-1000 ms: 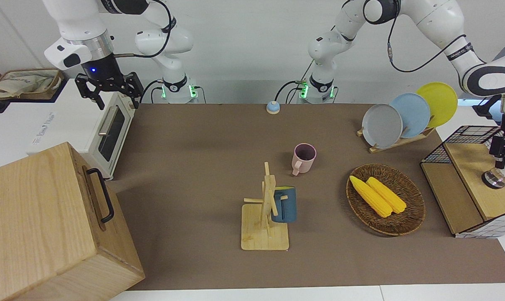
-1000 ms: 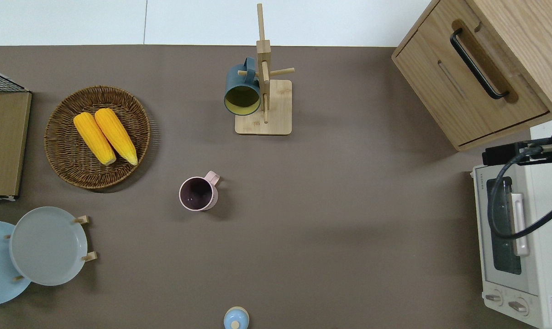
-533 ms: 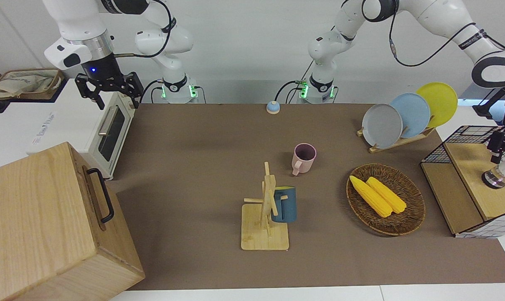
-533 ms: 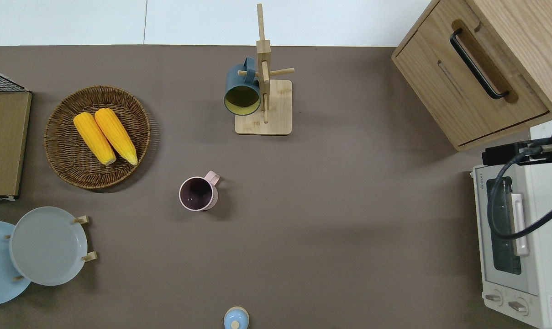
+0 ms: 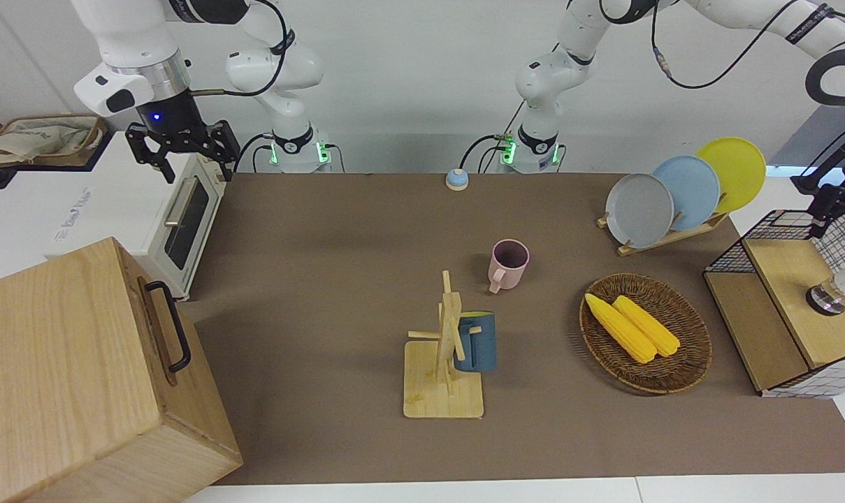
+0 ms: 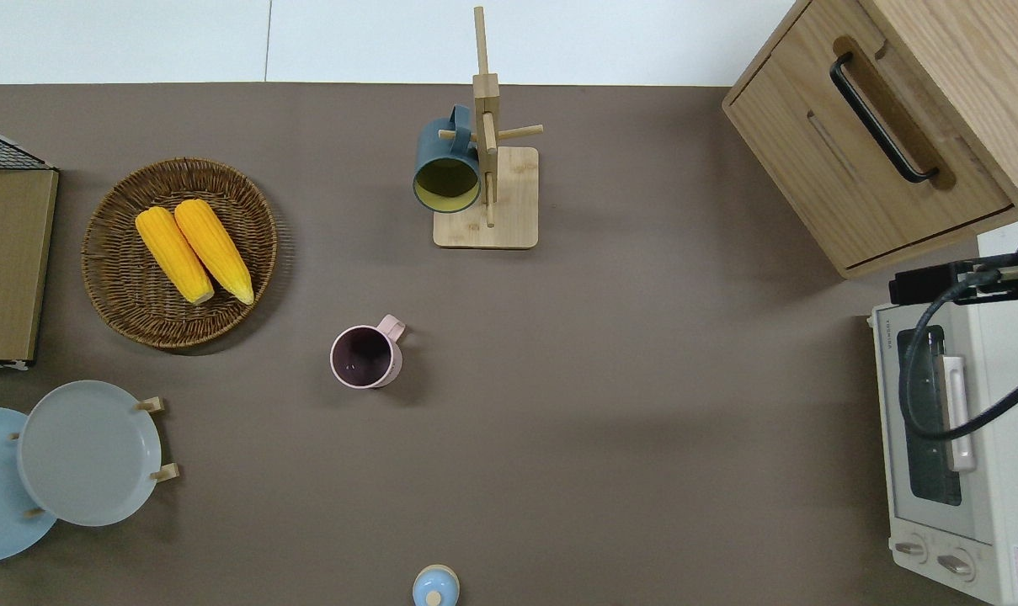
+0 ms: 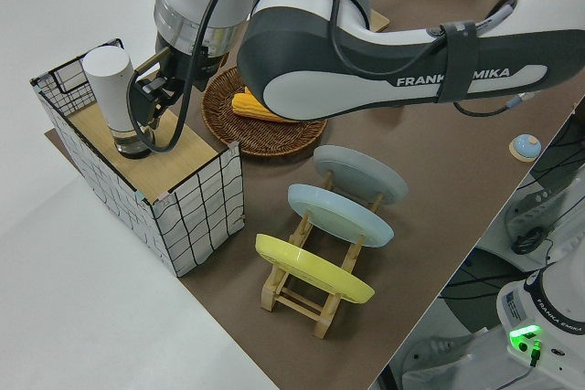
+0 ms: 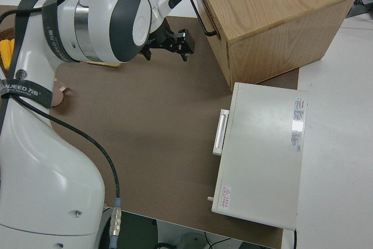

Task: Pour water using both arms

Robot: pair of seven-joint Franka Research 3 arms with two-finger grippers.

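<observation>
My left gripper (image 7: 151,107) has risen off the white bottle (image 7: 117,102), which stands on the wire-sided shelf (image 7: 174,148) at the left arm's end; its fingers are fully open. My right gripper (image 5: 182,150) is parked, fingers spread. The arm reads "FRANKA EMIKA". Only the left side view shows the bottle whole.

two glossy white jointed robot arms (image 5: 569,42) with dark grey joint bands, black cables looped along them, "franka emika" lettered on one link, green lights glowing at their bases, a blue light above one black two-finger gripper (image 5: 182,143)
</observation>
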